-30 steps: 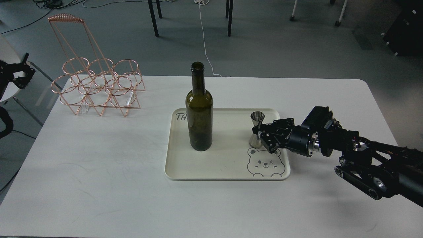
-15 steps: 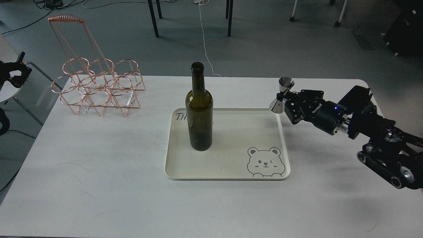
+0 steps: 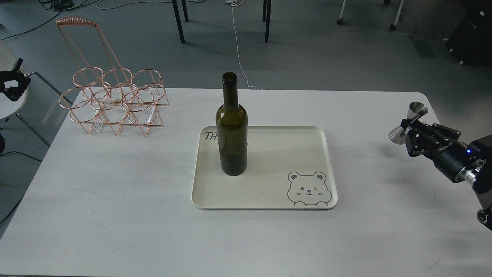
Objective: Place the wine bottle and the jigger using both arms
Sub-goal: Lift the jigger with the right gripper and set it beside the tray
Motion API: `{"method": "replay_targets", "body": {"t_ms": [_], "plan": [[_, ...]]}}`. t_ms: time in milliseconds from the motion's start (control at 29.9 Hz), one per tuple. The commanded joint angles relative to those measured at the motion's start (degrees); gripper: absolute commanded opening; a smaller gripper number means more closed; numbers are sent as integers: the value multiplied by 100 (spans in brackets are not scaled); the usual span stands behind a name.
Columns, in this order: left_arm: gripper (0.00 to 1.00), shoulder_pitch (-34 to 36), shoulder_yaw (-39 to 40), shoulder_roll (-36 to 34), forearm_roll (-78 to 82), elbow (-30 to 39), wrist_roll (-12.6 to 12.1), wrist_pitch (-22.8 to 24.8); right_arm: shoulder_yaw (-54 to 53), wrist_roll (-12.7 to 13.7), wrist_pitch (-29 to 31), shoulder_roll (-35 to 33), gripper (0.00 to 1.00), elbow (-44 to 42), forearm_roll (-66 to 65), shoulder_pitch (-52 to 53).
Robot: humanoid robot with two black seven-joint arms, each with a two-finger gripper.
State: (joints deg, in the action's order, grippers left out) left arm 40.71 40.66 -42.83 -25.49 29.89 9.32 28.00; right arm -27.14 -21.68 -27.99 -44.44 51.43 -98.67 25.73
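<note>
The dark olive-green wine bottle [image 3: 231, 130] stands upright on the left part of the cream tray [image 3: 269, 192]. My right gripper [image 3: 408, 127] is shut on the waist of the silver jigger [image 3: 409, 123] and holds it tilted above the table's right side, well clear of the tray. My left gripper [image 3: 13, 86] shows small and dark at the far left edge, off the table; its fingers cannot be told apart.
A copper wire bottle rack [image 3: 111, 100] stands at the table's back left. The tray has a bear drawing [image 3: 309, 189] in its front right corner. Chair legs and cables lie on the floor behind the white table [image 3: 115, 192].
My right gripper lifted the jigger off the tray, then carried it right toward the table's right edge. The left gripper shifted slightly at the left edge. The bottle stayed put.
</note>
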Motion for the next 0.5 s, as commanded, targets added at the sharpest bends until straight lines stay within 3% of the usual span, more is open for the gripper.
{"method": "replay_targets", "body": {"t_ms": [0, 468], "plan": [[99, 7, -5, -6, 0, 8, 0, 0, 33, -12, -1, 50, 1, -19, 234, -296], [99, 34, -14, -14, 0, 26, -9, 0, 42, -38, -1, 313, 10, -36, 296, -560]]}}
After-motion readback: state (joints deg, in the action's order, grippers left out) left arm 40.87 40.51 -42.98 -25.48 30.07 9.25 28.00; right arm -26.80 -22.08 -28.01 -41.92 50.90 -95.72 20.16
